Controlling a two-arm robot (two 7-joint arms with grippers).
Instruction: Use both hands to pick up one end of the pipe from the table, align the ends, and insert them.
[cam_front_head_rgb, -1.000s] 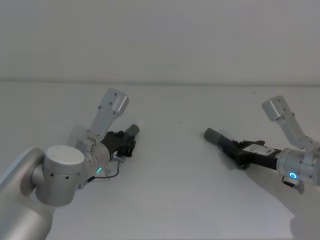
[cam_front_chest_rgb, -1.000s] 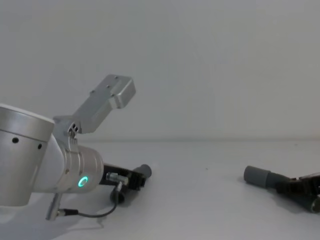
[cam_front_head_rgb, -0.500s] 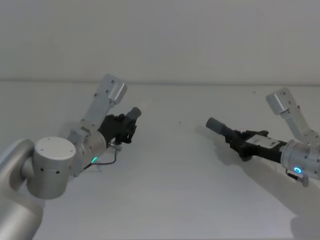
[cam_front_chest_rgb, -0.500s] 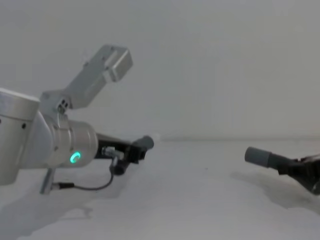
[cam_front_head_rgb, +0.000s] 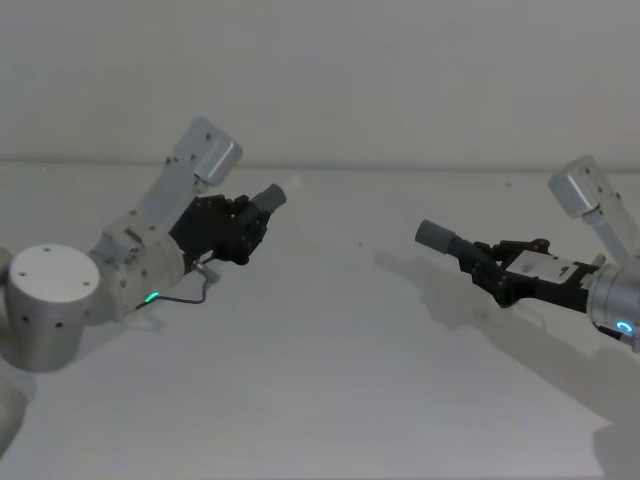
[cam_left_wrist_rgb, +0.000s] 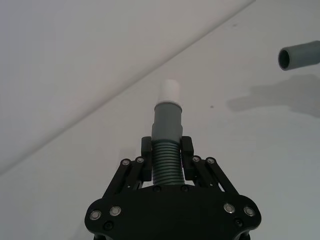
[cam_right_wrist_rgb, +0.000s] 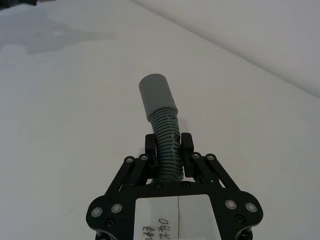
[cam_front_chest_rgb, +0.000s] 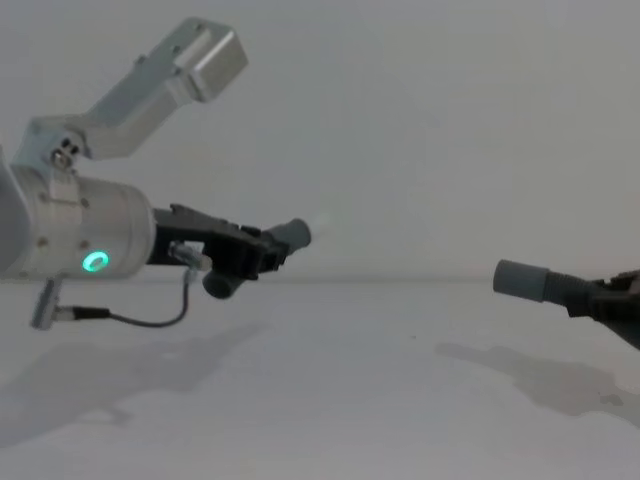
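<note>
My left gripper (cam_front_head_rgb: 245, 228) is shut on the ribbed part of the shorter pipe piece (cam_left_wrist_rgb: 166, 162), held above the table (cam_front_head_rgb: 330, 390). Its grey cuff (cam_left_wrist_rgb: 167, 120) with a white tip (cam_left_wrist_rgb: 170, 90) points toward the right. My right gripper (cam_front_head_rgb: 492, 270) is shut on the ribs of the other pipe piece (cam_right_wrist_rgb: 166, 137), also in the air. That piece's smooth grey end (cam_front_head_rgb: 436, 237) faces left. A wide gap separates the two ends; in the chest view the left cuff (cam_front_chest_rgb: 293, 235) sits higher than the right cuff (cam_front_chest_rgb: 520, 278). The far cuff (cam_left_wrist_rgb: 300, 55) shows its hollow mouth in the left wrist view.
The pale wall (cam_front_head_rgb: 400, 70) rises behind the table's back edge. Shadows of both arms lie on the table (cam_front_chest_rgb: 330, 400) beneath them. The left arm's silver body (cam_front_chest_rgb: 70, 240) with its green light ring fills the chest view's left side.
Both grippers have risen off the table with their pipe pieces. The left one has climbed more and swung its cuff up and to the right.
</note>
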